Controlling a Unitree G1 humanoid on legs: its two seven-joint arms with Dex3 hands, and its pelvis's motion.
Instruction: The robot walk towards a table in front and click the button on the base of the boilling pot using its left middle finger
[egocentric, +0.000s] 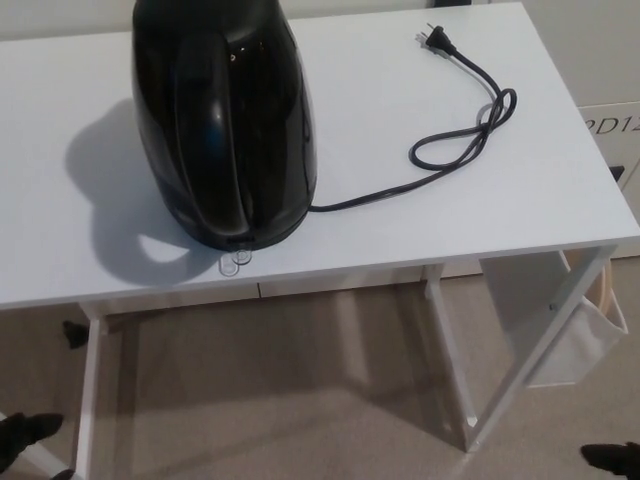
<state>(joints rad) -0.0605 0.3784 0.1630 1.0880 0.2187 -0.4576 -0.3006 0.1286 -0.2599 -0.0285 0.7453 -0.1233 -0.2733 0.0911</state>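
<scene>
Only one piece of text can be read. At the right edge of the frame, a little above the middle, a white box (610, 125) stands behind the table, and on its side are dark printed characters (612, 126). They look like "D12", with a curved stroke before the "D" that may be part of another character. The frame edge cuts the print, so the rest is not visible. On the other things no label, brand or number can be read.
</scene>
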